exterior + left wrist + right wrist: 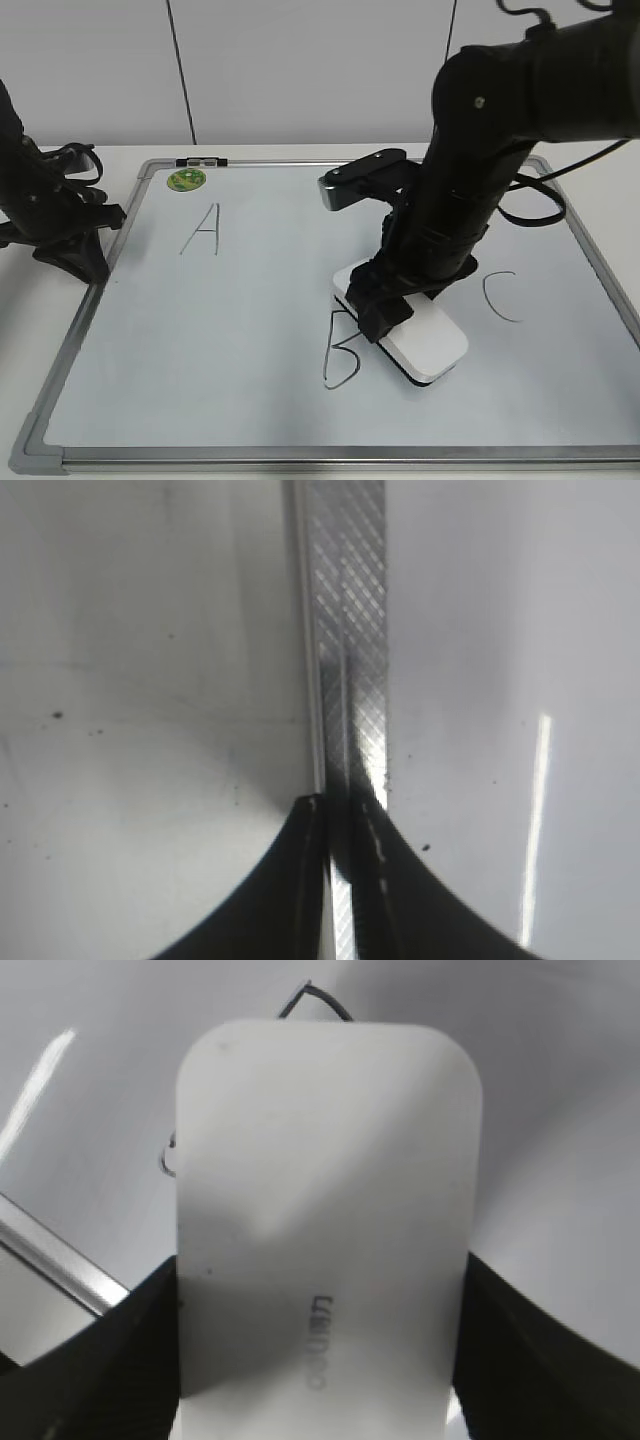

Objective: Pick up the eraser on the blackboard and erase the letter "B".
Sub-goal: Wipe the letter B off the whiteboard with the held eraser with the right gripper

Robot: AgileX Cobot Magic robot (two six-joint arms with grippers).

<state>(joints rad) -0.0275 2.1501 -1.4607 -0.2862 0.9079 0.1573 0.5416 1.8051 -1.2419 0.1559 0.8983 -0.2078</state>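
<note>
The blackboard [250,330] is a white dry-erase board with a grey frame, lying flat. The letter "B" [341,352] is drawn in black at its front middle, between an "A" [203,230] and a "C" [503,296]. The white eraser [425,343] is held up off the board just right of the "B". My right gripper [390,300] is shut on the eraser's sides; in the right wrist view the eraser [325,1240] fills the space between the jaws [320,1360], with bits of the "B" stroke [310,998] past its far end. My left gripper [85,250] is shut on the board's left frame rail [350,630].
A round green magnet [186,180] sits at the board's far left corner, beside a small clip on the top frame. Black cables hang from my right arm, above the board. The board's front edge [330,458] is near the bottom of the exterior view.
</note>
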